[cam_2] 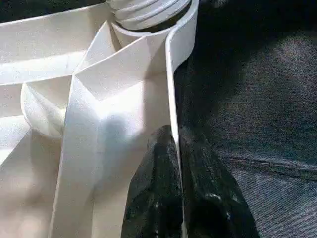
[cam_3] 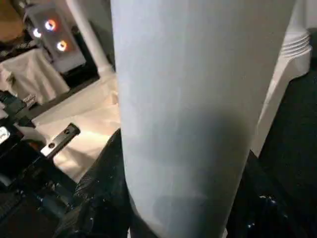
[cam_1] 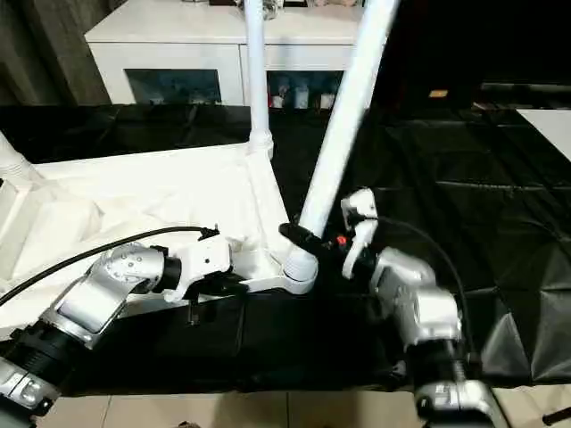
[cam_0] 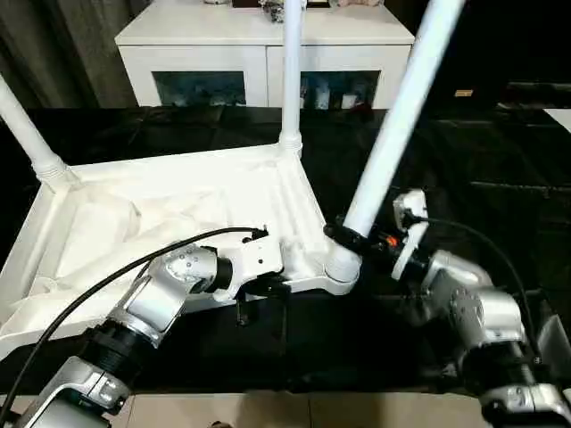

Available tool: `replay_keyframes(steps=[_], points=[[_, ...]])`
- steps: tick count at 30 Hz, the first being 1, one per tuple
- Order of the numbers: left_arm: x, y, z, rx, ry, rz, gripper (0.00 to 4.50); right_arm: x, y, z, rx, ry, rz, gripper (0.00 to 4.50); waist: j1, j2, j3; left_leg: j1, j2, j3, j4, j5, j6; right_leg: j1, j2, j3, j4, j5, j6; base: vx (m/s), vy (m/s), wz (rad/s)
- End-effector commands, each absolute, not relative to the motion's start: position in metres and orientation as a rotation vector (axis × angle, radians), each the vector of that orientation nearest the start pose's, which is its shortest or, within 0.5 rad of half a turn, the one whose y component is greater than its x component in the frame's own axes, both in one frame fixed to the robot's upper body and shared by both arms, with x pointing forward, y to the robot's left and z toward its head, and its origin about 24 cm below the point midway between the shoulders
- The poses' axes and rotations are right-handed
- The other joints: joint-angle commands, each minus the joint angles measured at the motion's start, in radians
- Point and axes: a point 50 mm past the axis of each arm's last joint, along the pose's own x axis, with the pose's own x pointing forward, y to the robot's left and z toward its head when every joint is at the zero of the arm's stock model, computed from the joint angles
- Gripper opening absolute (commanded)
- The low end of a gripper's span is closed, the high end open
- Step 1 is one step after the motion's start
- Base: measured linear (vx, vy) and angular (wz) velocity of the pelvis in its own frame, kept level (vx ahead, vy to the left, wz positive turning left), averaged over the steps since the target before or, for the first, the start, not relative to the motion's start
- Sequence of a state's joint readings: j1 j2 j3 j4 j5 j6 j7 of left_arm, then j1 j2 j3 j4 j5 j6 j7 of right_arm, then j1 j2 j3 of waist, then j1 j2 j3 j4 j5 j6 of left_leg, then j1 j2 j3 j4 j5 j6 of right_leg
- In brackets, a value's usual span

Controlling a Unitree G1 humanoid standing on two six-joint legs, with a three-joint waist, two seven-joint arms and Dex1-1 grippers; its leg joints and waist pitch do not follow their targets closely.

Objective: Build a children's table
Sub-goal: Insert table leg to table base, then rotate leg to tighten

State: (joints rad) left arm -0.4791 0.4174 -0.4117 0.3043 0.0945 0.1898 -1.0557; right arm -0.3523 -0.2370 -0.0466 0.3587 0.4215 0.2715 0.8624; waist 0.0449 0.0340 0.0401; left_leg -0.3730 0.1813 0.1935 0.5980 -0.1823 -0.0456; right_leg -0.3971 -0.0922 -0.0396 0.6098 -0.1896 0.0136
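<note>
We pinch the upturned white ribbed plastic tabletop's [cam_0: 178, 214] rim with our left gripper [cam_2: 178, 163], steadying it while our right gripper [cam_0: 357, 239] clasps the leaning white tapered leg [cam_0: 393, 125] at its corner socket [cam_0: 339, 267].

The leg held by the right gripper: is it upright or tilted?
Tilted. The leg leans away from its corner socket, unlike the upright rear leg. The right gripper grips it low.

This looks like a room in a home. A white cabinet [cam_0: 265, 55] with glass doors stands against the wall, and dark curtains [cam_0: 62, 49] hang just beside it. A black sheet [cam_1: 464, 178] covers the counter in front of the cabinet.
</note>
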Motion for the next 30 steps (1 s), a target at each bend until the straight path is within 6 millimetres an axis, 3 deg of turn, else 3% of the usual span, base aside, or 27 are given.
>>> replay_keyframes(steps=[1, 2, 3, 6, 9, 14, 15, 16, 19, 20, 21, 24, 26, 30], points=[[0.298, 0.12, 0.049, 0.627, 0.439, -1.262, 0.0, 0.292, -0.165, 0.033, 0.28, 0.227, 0.746, 1.86, -0.001, 0.016, -0.046, 0.023, 0.042, -0.031, -0.096, -0.457, -0.048, 0.018, -0.047, 0.03, -0.095, -0.366, -0.189, 0.0, 0.0, 0.0], [0.299, 0.12, 0.05, 0.626, 0.436, -1.259, 0.0, 0.289, -0.164, 0.032, 0.264, 0.216, 0.737, 1.86, 0.001, 0.013, -0.045, 0.025, 0.043, -0.03, -0.097, -0.466, -0.05, 0.015, -0.047, 0.031, -0.1, -0.373, -0.181, 0.0, 0.0, 0.0], [0.3, 0.12, 0.05, 0.625, 0.433, -1.255, 0.0, 0.286, -0.163, 0.031, 0.242, 0.205, 0.734, 1.86, 0.002, 0.02, -0.046, 0.028, 0.043, -0.031, -0.097, -0.474, -0.052, 0.013, -0.048, 0.031, -0.098, -0.375, -0.181, 0.0, 0.0, 0.0], [0.3, 0.12, 0.05, 0.627, 0.431, -1.253, 0.0, 0.282, -0.161, 0.029, 0.202, 0.182, 0.714, 1.86, 0.0, 0.014, -0.044, 0.024, 0.041, -0.033, -0.099, -0.484, -0.047, 0.014, -0.048, 0.031, -0.102, -0.407, -0.169, 0.0, 0.0, 0.0], [0.301, 0.121, 0.05, 0.632, 0.43, -1.249, 0.0, 0.276, -0.156, 0.027, 0.166, 0.178, 0.723, 1.85, 0.001, 0.018, -0.042, 0.026, 0.042, -0.033, -0.1, -0.496, -0.046, 0.011, -0.049, 0.032, -0.107, -0.441, -0.159, 0.0, 0.0, 0.0], [0.302, 0.122, 0.051, 0.64, 0.429, -1.249, 0.0, 0.273, -0.149, 0.026, 0.089, 0.198, 0.782, 1.85, 0.003, 0.02, -0.043, 0.021, 0.043, -0.033, -0.104, -0.468, -0.039, 0.014, -0.048, 0.033, -0.105, -0.411, -0.157, 0.0, 0.0, 0.0], [0.302, 0.122, 0.051, 0.645, 0.429, -1.249, 0.0, 0.273, -0.146, 0.027, 0.055, 0.205, 0.809, 1.85, 0.001, 0.004, -0.043, 0.019, 0.042, -0.031, -0.103, -0.465, -0.034, 0.015, -0.047, 0.033, -0.106, -0.417, -0.155, 0.0, 0.0, 0.0], [0.302, 0.122, 0.051, 0.646, 0.429, -1.249, 0.0, 0.273, -0.145, 0.027, 0.044, 0.209, 0.822, 1.85, 0.004, 0.012, -0.042, 0.019, 0.043, -0.033, -0.104, -0.459, -0.034, 0.015, -0.05, 0.033, -0.105, -0.436, -0.149, 0.0, 0.0, 0.0], [0.302, 0.122, 0.051, 0.65, 0.428, -1.245, 0.0, 0.273, -0.14, 0.028, 0.013, 0.237, 0.891, 1.85, 0.001, 0.005, -0.04, 0.021, 0.042, -0.034, -0.103, -0.474, -0.032, 0.012, -0.052, 0.034, -0.111, -0.487, -0.136, 0.0, 0.0, 0.0], [0.302, 0.123, 0.051, 0.653, 0.43, -1.242, 0.0, 0.271, -0.137, 0.028, -0.011, 0.273, 0.958, 1.85, 0.0, -0.007, -0.04, 0.02, 0.043, -0.034, -0.103, -0.47, -0.027, 0.011, -0.052, 0.034, -0.113, -0.506, -0.128, 0.0, 0.0, 0.0], [0.302, 0.123, 0.051, 0.653, 0.43, -1.242, 0.0, 0.271, -0.137, 0.028, -0.011, 0.273, 0.958, 1.85, 0.003, 0.0, -0.04, 0.02, 0.044, -0.037, -0.104, -0.466, -0.027, 0.012, -0.053, 0.034, -0.111, -0.507, -0.127, 0.0, 0.0, 0.0], [0.302, 0.125, 0.05, 0.658, 0.435, -1.233, 0.0, 0.267, -0.134, 0.025, -0.046, 0.36, 1.054, 1.85, 0.003, -0.009, -0.041, 0.019, 0.045, -0.034, -0.106, -0.45, -0.026, 0.013, -0.05, 0.034, -0.11, -0.471, -0.132, 0.0, 0.0, 0.0], [0.301, 0.125, 0.05, 0.657, 0.436, -1.23, 0.0, 0.27, -0.135, 0.025, -0.044, 0.374, 1.052, 1.85, 0.006, -0.008, -0.043, 0.022, 0.047, -0.032, -0.106, -0.438, -0.025, 0.011, -0.051, 0.037, -0.108, -0.433, -0.143, 0.0, 0.0, 0.0], [0.301, 0.125, 0.05, 0.654, 0.435, -1.226, 0.0, 0.276, -0.137, 0.025, -0.011, 0.386, 1.031, 1.85, 0.005, -0.017, -0.044, 0.02, 0.046, -0.031, -0.107, -0.443, -0.029, 0.013, -0.05, 0.035, -0.106, -0.414, -0.15, 0.0, 0.0, 0.0]])
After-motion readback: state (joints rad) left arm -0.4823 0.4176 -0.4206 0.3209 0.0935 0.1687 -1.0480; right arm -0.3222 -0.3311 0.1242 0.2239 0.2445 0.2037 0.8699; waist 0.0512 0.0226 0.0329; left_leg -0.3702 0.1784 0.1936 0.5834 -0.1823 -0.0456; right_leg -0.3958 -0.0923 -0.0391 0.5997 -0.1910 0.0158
